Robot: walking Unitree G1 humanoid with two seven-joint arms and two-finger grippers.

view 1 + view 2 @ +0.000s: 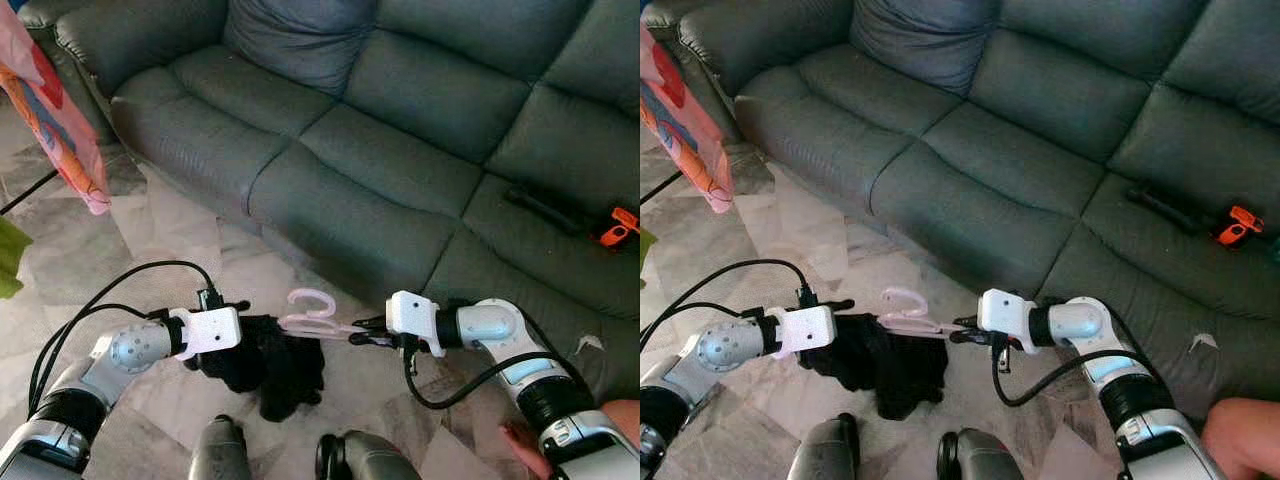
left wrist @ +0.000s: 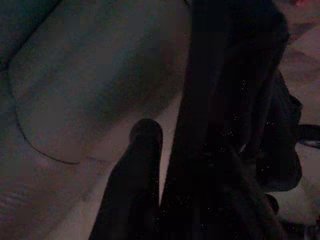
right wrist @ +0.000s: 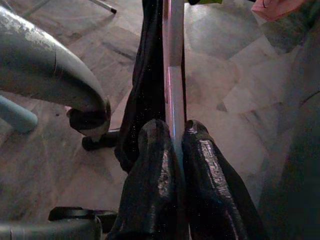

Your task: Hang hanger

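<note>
In front of the grey sofa [image 1: 400, 170], the right hand [image 1: 362, 332] pinches the pink hanger [image 1: 312, 312] carrying a black garment [image 1: 265, 365] that the left hand [image 1: 232, 345] seems to clutch; carrying it to a rail likely follows.

- Legible text, labels, brands, numbers, signs: none are showing in any view.
- Printed pink fabric [image 1: 60, 110]: is carrying a coloured pattern only, no readable lettering.

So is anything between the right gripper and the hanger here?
No. The right gripper is already shut on the pink hanger, whose bar sits directly between its fingers. The black garment hangs from the hanger, with the left gripper at it.
</note>
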